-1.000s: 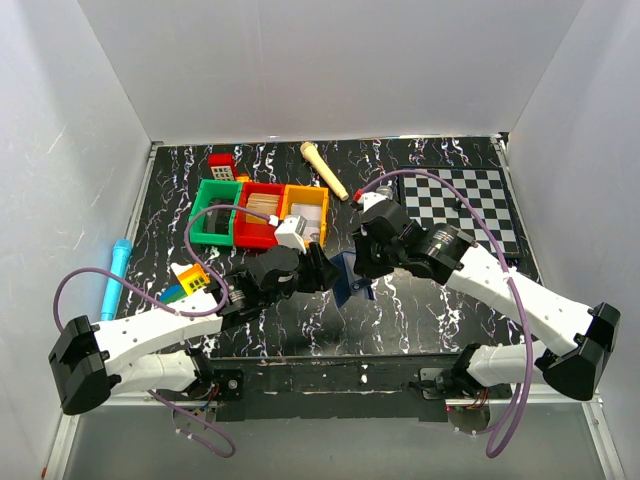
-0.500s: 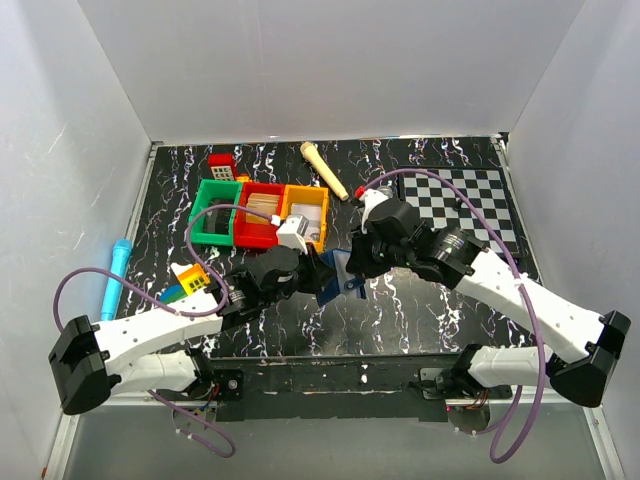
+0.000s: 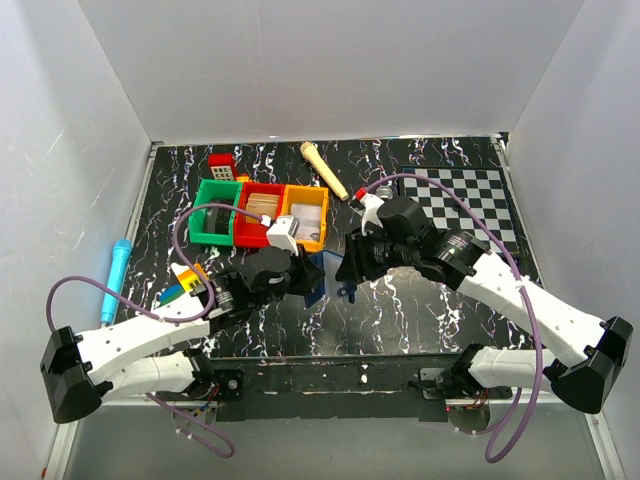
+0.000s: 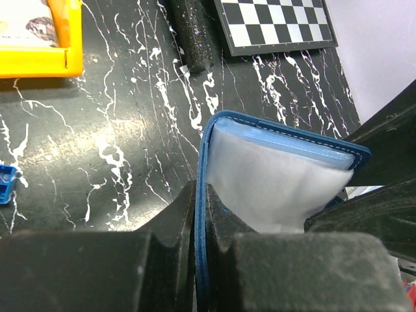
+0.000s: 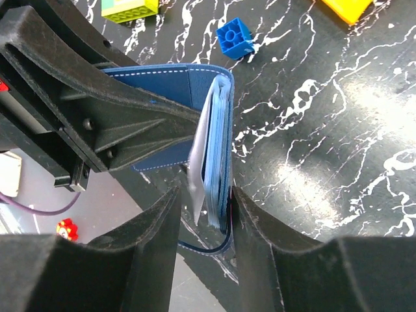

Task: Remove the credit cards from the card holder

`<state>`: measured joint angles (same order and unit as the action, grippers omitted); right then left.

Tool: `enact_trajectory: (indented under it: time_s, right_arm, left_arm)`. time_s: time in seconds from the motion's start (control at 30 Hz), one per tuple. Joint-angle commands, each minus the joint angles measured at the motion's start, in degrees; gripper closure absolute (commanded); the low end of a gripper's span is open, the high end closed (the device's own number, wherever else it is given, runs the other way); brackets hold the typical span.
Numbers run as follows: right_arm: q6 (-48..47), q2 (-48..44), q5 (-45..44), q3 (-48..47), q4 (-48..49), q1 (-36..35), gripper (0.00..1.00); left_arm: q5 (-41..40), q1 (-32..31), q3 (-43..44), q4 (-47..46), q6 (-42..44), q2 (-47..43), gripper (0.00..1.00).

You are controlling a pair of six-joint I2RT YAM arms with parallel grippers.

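The card holder (image 5: 166, 81) is open in the middle of the overhead view, between the two claws and above the black marbled tabletop (image 4: 97, 130). The left claw (image 4: 200, 192) is clenched on the edge of one dark blue flap. The right claw (image 5: 205, 195) is released: its fingers stand on either side of the other half, where a pale sleeve (image 4: 273, 182) bulges out, with a gap showing on one side. A small blue block (image 5: 234, 34) lies at the top of the right wrist view. A checkerboard (image 4: 276, 23) sits at the upper right of the left wrist view, and an orange tray (image 4: 39, 45) at its upper left.
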<state>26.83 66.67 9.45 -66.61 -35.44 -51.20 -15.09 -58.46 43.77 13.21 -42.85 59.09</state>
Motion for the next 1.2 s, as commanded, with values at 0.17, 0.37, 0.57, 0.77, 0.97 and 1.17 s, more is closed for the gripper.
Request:
enact_trajectory:
  time_s: [0.17,0.37,0.57,0.77,0.97,1.17]
  right_arm:
    - [-1.0,-0.5,10.5,-0.2,3.0,1.5,0.54]
    - [-1.1,-1.1,12.9,0.7,3.7,2.5,0.53]
    - [-2.6,-1.2,14.7,0.7,3.2,3.0,0.53]
    - [-3.2,-2.3,15.1,1.2,2.7,4.3,0.59]
    - [-1.3,-5.0,18.0,3.1,6.3,6.3,0.72]
    - [0.2,-6.8,20.3,4.6,9.9,7.8,0.77]
  left_arm:
    - [-3.7,0.2,3.1,1.7,2.4,-4.2,1.00]
    - [-3.5,0.1,1.8,0.2,2.3,-6.6,1.00]
    - [-3.6,0.1,1.8,0.2,2.9,-8.1,1.00]
    - [-3.7,0.1,1.8,0.1,3.3,-9.3,1.00]
    - [-3.3,0.1,0.6,-0.8,3.8,-10.6,1.00]
    - [-3.0,0.1,-0.1,-1.5,3.9,-11.0,1.00]
